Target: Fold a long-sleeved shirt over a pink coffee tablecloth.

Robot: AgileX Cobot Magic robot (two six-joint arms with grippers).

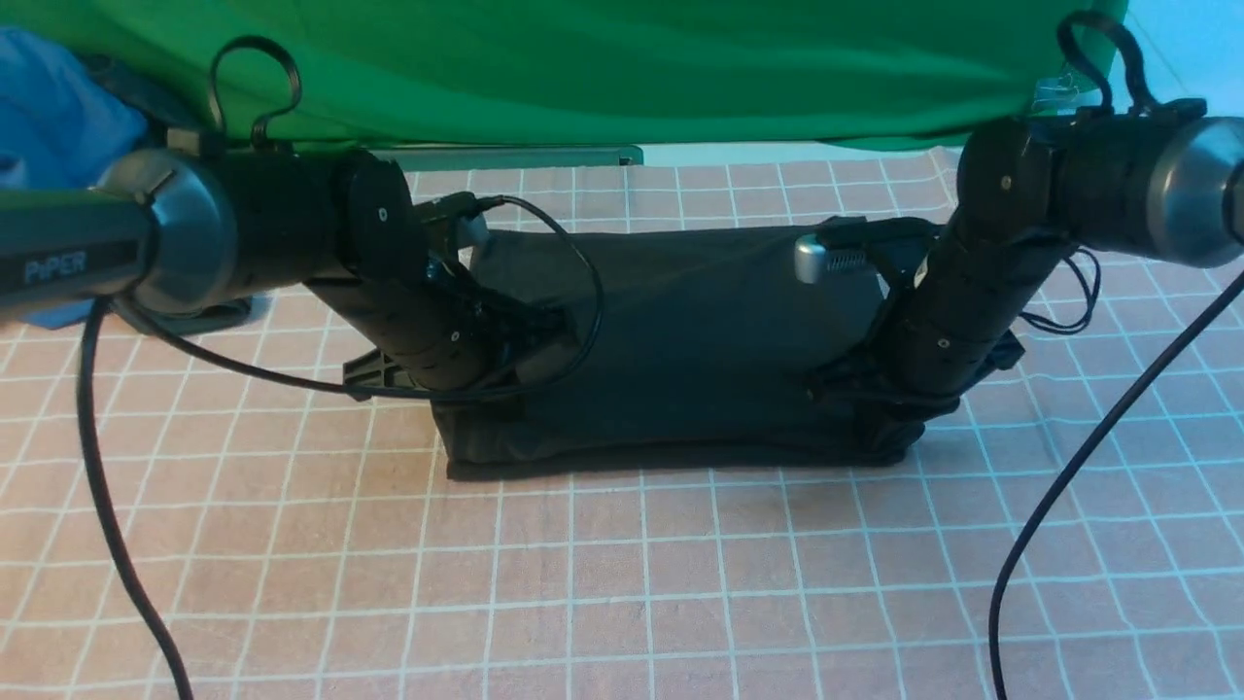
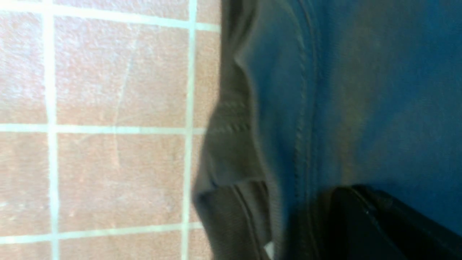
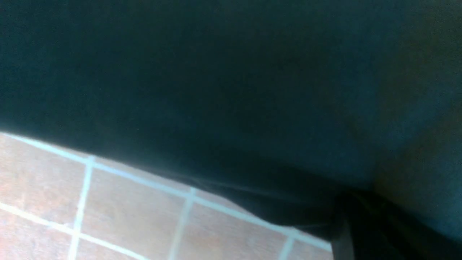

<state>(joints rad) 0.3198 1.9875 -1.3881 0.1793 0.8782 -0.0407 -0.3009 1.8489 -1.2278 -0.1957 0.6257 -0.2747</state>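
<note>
The pink coffee tablecloth (image 1: 622,583) covers the whole table, with a green cloth (image 1: 583,68) hanging behind it. On its middle lies the long-sleeved shirt (image 1: 700,350), folded into a black rectangle. The left gripper (image 1: 530,335) is pinched on the shirt's left edge; the right gripper (image 1: 855,389) is pinched on its right edge. A blue garment (image 1: 49,107) sits far left.

Bare pink coffee tablecloth (image 1: 622,583) lies before the long-sleeved shirt (image 1: 680,340).
</note>
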